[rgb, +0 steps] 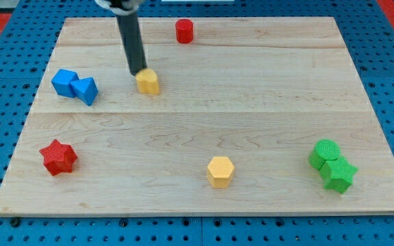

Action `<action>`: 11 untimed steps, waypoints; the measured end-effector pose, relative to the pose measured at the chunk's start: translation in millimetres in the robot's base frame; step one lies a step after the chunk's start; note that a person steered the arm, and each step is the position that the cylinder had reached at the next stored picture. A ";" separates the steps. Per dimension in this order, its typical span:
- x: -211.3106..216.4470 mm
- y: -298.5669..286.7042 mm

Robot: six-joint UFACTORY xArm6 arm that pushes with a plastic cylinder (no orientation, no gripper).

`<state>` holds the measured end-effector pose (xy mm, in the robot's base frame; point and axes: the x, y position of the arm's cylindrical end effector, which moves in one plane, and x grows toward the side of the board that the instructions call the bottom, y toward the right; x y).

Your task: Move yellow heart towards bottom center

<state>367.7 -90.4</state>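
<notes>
My tip (pixel 138 71) touches the far left edge of the yellow heart (pixel 148 82), which sits on the far left part of the table (pixel 252 116). There is no pincer here, only the dark rod. Two blue blocks (pixel 74 85) touch each other further left. A red cylinder (pixel 184 31) is at the far edge. Near us are a red star (pixel 58 157), a yellow hexagon (pixel 220 171) and two touching green blocks (pixel 332 165) on the right.

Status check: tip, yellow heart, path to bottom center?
My tip at yellow heart's top-left edge, touching or nearly. Heart in upper-left board, far from bottom center. Yellow hexagon sits near bottom center, possible obstruction.
</notes>
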 end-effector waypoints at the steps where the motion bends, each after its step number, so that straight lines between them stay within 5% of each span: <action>1: 8.4 65.1; 2: -38.3 74.7; 3: -63.9 22.1; 5: 33.8 44.9; 6: 15.7 39.9; 9: 78.3 3.8; 11: 132.6 103.3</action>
